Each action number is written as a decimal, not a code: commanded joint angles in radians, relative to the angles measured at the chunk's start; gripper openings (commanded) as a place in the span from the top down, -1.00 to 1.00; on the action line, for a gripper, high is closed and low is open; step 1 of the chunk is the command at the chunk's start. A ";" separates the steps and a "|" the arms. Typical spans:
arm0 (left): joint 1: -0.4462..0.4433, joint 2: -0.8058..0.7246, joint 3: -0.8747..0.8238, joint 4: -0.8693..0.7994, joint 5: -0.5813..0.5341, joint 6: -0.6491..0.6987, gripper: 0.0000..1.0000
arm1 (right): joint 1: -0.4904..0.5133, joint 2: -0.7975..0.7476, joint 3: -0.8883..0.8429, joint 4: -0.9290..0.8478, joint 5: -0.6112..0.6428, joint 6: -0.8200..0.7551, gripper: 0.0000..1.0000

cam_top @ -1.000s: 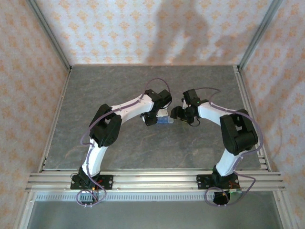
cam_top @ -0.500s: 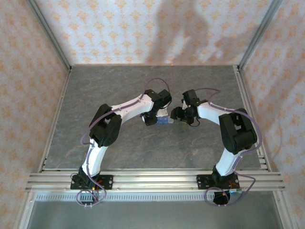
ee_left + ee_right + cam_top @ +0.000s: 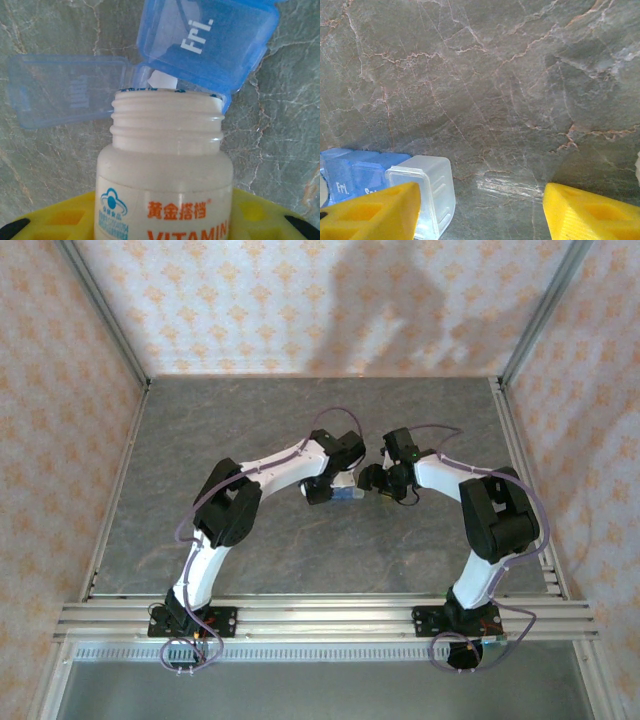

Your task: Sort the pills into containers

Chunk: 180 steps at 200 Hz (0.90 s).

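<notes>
Over the organizer [image 3: 210, 45], left gripper [image 3: 161, 220] grips bottle [image 3: 165, 150] (uncapped); right gripper [image 3: 480, 195] apparently gapes empty.

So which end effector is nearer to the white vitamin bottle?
Left. The left end effector grips the white vitamin bottle itself; the right end effector stands open at the other side of the blue pill organizer.

In the top view the left arm's elbow [image 3: 232, 512] has swung a little toward 3 o'clock; its wrist [image 3: 344, 451] and the purple cable loop [image 3: 335, 412] above it have drifted the same way; the left tool [image 3: 320, 490] with its white vitamin bottle [image 3: 165, 165] has shifted only a touch; the right arm's elbow [image 3: 495, 518] has eased toward 9 o'clock.
</notes>
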 commanded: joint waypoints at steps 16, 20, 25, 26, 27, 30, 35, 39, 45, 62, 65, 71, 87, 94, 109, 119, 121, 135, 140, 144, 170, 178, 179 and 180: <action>-0.009 0.018 0.027 -0.042 -0.054 0.026 1.00 | 0.009 0.019 -0.007 -0.006 0.015 -0.013 -0.32; -0.010 0.018 0.027 -0.042 -0.057 0.026 1.00 | 0.009 0.019 -0.006 -0.005 0.016 -0.013 -0.32; -0.011 0.019 0.027 -0.042 -0.059 0.025 1.00 | 0.008 0.020 -0.007 -0.005 0.016 -0.013 -0.32; -0.011 0.019 0.027 -0.043 -0.059 0.025 1.00 | 0.008 0.019 -0.007 -0.005 0.016 -0.013 -0.32; -0.011 0.019 0.028 -0.042 -0.059 0.025 1.00 | 0.008 0.020 -0.007 -0.006 0.016 -0.014 -0.32; -0.011 0.019 0.027 -0.042 -0.060 0.025 1.00 | 0.009 0.020 -0.006 -0.005 0.016 -0.012 -0.32; -0.009 0.018 0.028 -0.041 -0.060 0.025 1.00 | 0.008 0.020 -0.007 -0.006 0.016 -0.013 -0.32; -0.012 0.018 0.029 -0.042 -0.061 0.026 1.00 | 0.009 0.020 -0.007 -0.006 0.016 -0.014 -0.32; -0.012 0.017 0.028 -0.041 -0.064 0.025 1.00 | 0.009 0.020 -0.006 -0.005 0.015 -0.013 -0.32; -0.013 0.016 0.033 -0.042 -0.074 0.028 1.00 | 0.009 0.021 -0.008 -0.005 0.016 -0.013 -0.32; -0.012 0.016 0.034 -0.043 -0.075 0.028 1.00 | 0.009 0.022 -0.007 -0.005 0.015 -0.013 -0.32; -0.014 0.013 0.037 -0.045 -0.078 0.028 1.00 | 0.008 0.022 -0.008 -0.005 0.016 -0.014 -0.32; -0.014 0.006 0.045 -0.048 -0.079 0.029 1.00 | 0.009 0.022 -0.007 -0.005 0.016 -0.012 -0.32; -0.014 0.004 0.047 -0.049 -0.079 0.029 1.00 | 0.009 0.024 -0.007 -0.005 0.015 -0.012 -0.32; -0.014 0.003 0.049 -0.056 -0.083 0.033 1.00 | 0.009 0.024 -0.006 -0.005 0.016 -0.014 -0.32; -0.014 0.004 0.048 -0.060 -0.093 0.035 1.00 | 0.009 0.026 -0.007 -0.005 0.015 -0.014 -0.32; -0.013 0.003 0.048 -0.060 -0.093 0.035 1.00 | 0.009 0.026 -0.007 -0.006 0.015 -0.013 -0.32; -0.014 0.004 0.043 -0.059 -0.096 0.036 1.00 | 0.009 0.027 -0.005 -0.006 0.013 -0.013 -0.32; -0.014 0.004 0.044 -0.060 -0.097 0.036 1.00 | 0.010 0.027 -0.004 -0.005 0.012 -0.014 -0.32; -0.013 0.005 0.042 -0.060 -0.097 0.037 1.00 | 0.010 0.027 -0.004 -0.005 0.013 -0.014 -0.32; -0.015 0.012 0.042 -0.062 -0.107 0.039 1.00 | 0.010 0.026 -0.004 -0.008 0.012 -0.014 -0.32; -0.015 0.012 0.043 -0.060 -0.106 0.040 1.00 | 0.009 0.027 -0.004 -0.008 0.012 -0.015 -0.32; -0.015 0.012 0.043 -0.060 -0.106 0.040 1.00 | 0.009 0.027 -0.004 -0.008 0.012 -0.015 -0.32; -0.015 0.012 0.043 -0.060 -0.106 0.040 1.00 | 0.009 0.027 -0.004 -0.008 0.012 -0.014 -0.32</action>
